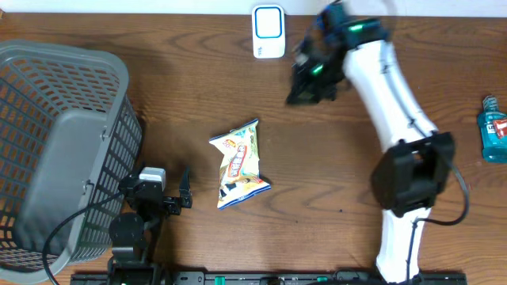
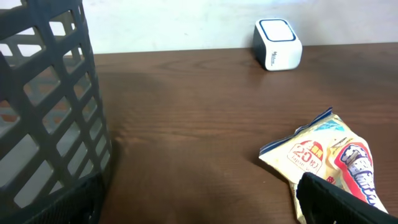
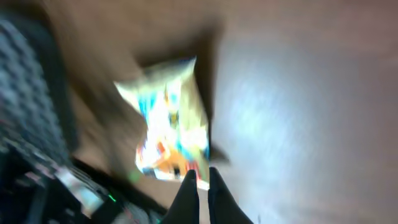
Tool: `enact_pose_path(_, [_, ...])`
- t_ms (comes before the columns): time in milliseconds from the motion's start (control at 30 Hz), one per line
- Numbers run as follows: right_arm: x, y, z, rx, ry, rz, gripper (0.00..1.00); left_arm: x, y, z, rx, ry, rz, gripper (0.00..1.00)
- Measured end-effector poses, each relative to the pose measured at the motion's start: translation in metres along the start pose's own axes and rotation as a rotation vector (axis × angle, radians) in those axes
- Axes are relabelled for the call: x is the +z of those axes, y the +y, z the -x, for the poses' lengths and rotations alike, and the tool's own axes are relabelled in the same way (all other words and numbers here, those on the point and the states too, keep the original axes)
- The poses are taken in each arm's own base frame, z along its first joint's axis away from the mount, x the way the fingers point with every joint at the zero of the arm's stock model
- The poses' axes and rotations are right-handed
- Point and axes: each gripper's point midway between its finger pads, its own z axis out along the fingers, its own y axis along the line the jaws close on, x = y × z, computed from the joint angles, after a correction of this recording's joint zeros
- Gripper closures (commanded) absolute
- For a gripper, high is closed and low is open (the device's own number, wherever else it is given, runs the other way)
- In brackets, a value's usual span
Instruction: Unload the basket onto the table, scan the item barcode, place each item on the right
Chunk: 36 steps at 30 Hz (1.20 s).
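Only overhead shows blue bottle, well right of right end effector, pinched together, empty, near scanner. On surface, snack bag lies near, right of left end effector, spread wide; its finger hides one corner.

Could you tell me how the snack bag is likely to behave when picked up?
The snack bag looks crinkled and puffy, so it is probably light and will flex rather than stay stiff. Its glossy film may slip; the crimped ends seem easier to pinch.
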Motion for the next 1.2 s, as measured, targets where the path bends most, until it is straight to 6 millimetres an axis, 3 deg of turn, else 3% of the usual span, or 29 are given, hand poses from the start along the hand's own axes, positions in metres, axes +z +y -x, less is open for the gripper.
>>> enact_pose_path(200, [0.035, 0.033, -0.031, -0.192, 0.024, -0.229, 0.99, 0.000, 0.000, 0.000, 0.000, 0.000, 0.000, 0.02])
enact_pose_path(367, [0.053, 0.044, -0.041, -0.290, 0.005, -0.336, 0.99, 0.000, 0.000, 0.000, 0.000, 0.000, 0.000, 0.02])
enact_pose_path(667, [0.128, 0.029, -0.054, -0.381, 0.008, -0.384, 0.99, 0.000, 0.000, 0.000, 0.000, 0.000, 0.000, 0.02])
enact_pose_path(733, [0.137, 0.026, -0.057, -0.389, 0.014, -0.386, 0.99, 0.000, 0.000, 0.000, 0.000, 0.000, 0.000, 0.02])
enact_pose_path(833, [0.138, 0.023, -0.058, -0.387, 0.019, -0.395, 0.99, 0.000, 0.000, 0.000, 0.000, 0.000, 0.000, 0.02])
enact_pose_path(933, [0.127, 0.027, -0.059, -0.386, 0.031, -0.405, 0.99, 0.000, 0.000, 0.000, 0.000, 0.000, 0.000, 0.02])
enact_pose_path(1200, [0.078, 0.082, -0.037, -0.450, -0.091, -0.312, 0.99, 0.000, 0.000, 0.000, 0.000, 0.000, 0.000, 0.02])
